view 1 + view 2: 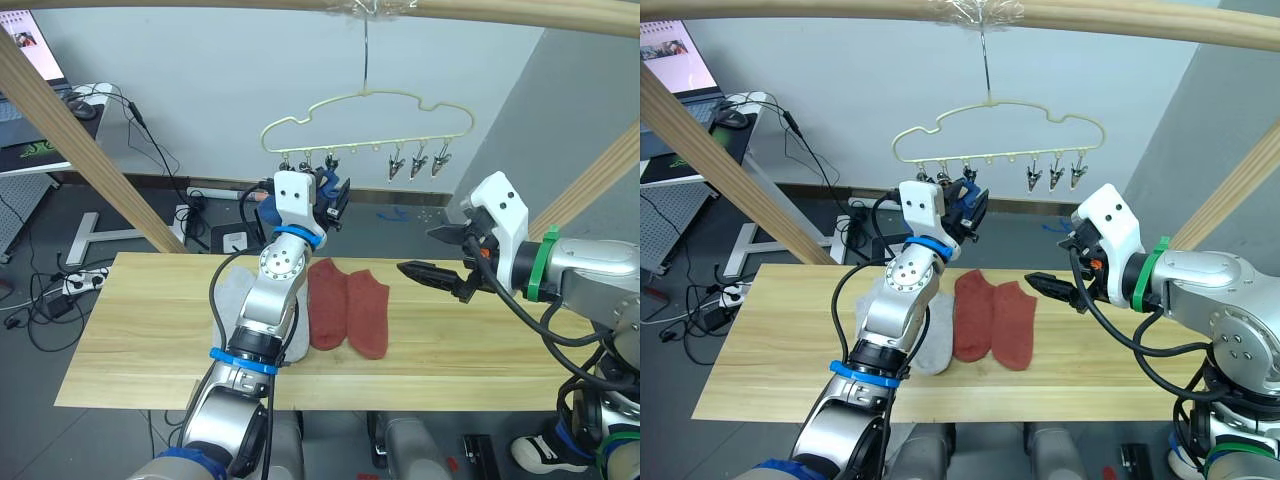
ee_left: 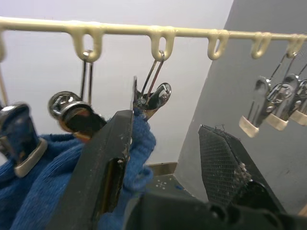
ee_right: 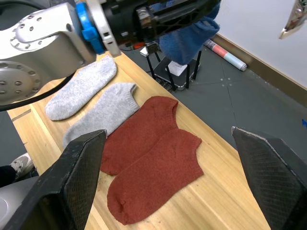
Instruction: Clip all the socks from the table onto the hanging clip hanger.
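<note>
- left gripper point(image 2: 165, 167) raised at clip hanger point(image 1: 366, 110), fingers spread apart; blue socks point(image 2: 57, 187) bunched against the outside of one finger, clipped above it
- right gripper point(image 3: 172, 179) wide open, gripping nothing, above table point(image 1: 150, 340)
- two rust-red socks point(image 3: 153, 177) flat between its fingers; two grey socks point(image 3: 91, 103) beyond one fingertip

My fingers point(image 3: 76, 177) are black, with a fine cross-hatched texture on the pads. The hanger point(image 1: 365, 120) is pale yellow; its clips point(image 1: 417, 165) are shiny silver metal with cream tips. The sock point(image 2: 53, 191) against my left finger is deep blue knit. On the table point(image 1: 500, 345), light yellow-brown wood with visible grain, lie two rust-red socks point(image 3: 153, 167) and two light grey socks point(image 3: 93, 103).
</note>
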`<action>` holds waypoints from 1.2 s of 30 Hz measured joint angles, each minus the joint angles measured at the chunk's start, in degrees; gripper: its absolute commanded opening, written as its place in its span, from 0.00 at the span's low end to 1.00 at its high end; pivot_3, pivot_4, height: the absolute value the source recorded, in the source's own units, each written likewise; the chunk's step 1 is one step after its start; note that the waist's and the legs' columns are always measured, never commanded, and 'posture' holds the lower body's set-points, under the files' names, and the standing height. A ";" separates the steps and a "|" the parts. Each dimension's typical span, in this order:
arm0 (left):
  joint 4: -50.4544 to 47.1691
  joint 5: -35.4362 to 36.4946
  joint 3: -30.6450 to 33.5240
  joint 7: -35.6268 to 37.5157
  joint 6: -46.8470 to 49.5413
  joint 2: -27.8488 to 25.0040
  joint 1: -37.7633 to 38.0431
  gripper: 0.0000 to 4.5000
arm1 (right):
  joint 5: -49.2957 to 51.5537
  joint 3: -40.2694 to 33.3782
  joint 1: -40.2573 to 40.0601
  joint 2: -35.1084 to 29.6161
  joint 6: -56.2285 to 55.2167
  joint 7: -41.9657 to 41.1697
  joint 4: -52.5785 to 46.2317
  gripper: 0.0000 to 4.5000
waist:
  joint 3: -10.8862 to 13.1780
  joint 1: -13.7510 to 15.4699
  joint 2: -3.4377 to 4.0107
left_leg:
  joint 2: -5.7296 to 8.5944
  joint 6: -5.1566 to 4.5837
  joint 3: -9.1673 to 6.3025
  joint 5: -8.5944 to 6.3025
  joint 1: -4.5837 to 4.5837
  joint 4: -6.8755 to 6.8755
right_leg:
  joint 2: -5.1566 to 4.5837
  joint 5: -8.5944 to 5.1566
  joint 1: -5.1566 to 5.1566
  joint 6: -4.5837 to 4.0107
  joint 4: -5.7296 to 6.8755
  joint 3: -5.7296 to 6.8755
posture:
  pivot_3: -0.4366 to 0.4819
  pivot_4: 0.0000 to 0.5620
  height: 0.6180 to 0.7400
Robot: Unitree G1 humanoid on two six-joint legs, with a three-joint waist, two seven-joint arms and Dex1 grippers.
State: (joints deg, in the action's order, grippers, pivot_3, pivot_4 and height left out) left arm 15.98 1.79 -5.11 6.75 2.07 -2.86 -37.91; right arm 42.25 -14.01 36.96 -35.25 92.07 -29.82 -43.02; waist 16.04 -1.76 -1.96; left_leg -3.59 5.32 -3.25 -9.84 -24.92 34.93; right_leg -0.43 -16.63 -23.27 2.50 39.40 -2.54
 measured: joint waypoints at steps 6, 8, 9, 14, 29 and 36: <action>4.35 -1.22 1.16 -2.41 -2.26 0.31 -2.04 0.55 | 1.99 -0.64 -0.56 -0.41 0.00 1.55 0.01 0.97 | 0.00 -0.16 0.00 | 0.00 0.00 0.00 0.00 0.00 0.00 | 0.01 0.00 0.00 0.00 0.01 0.00 | 0.38 0.43 1.00; 5.15 -1.80 1.52 -2.84 -2.89 0.24 -2.43 0.55 | 2.67 -0.91 -0.76 -0.65 0.00 2.15 0.01 0.97 | 0.00 -0.19 0.00 | 0.00 0.00 0.01 0.00 0.00 0.00 | 0.01 0.00 0.00 0.00 0.00 -0.01 | 0.38 0.43 1.00; 5.40 -1.88 1.68 -2.94 -3.09 0.20 -2.50 0.55 | 3.07 -1.13 -0.86 -0.69 0.00 2.39 0.01 0.97 | 0.00 -0.20 0.00 | 0.00 0.00 0.01 0.00 0.00 0.00 | 0.01 0.00 0.00 0.00 0.00 -0.02 | 0.38 0.43 1.00; 7.51 -2.12 2.32 -3.48 -4.05 -0.01 -3.48 0.55 | 3.90 -2.36 -0.49 -0.49 0.01 4.68 0.40 0.97 | 0.00 -0.26 0.00 | 0.00 0.00 0.01 0.00 0.00 0.00 | 0.01 0.00 0.00 0.01 0.00 -0.02 | 0.38 0.43 1.00; 8.80 -2.60 2.66 -3.33 -5.39 0.56 -4.48 0.55 | 1.94 -9.04 2.04 7.45 0.00 11.57 -0.75 0.97 | 0.00 -0.39 0.00 | -0.01 0.00 0.01 0.00 -0.01 -0.04 | 0.01 0.00 0.00 0.01 -0.05 -0.02 | 0.36 0.44 1.00; 8.87 -2.61 2.94 -3.47 -5.41 1.26 -5.43 0.55 | 1.86 -9.76 3.16 7.99 -0.01 12.38 -0.80 0.97 | 0.00 -0.70 0.00 | -0.01 0.00 0.02 0.00 -0.01 -0.04 | 0.01 0.00 0.00 0.01 -0.06 -0.02 | 0.35 0.44 1.00</action>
State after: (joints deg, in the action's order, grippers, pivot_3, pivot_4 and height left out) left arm 24.85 -0.81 -2.18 3.28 -3.34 -1.59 -43.34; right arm 44.11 -23.77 40.11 -27.26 92.06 -17.44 -43.82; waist 16.04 -2.46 -1.96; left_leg -3.60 5.32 -3.23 -9.84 -24.93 34.88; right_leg -0.42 -16.63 -23.28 2.51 39.34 -2.56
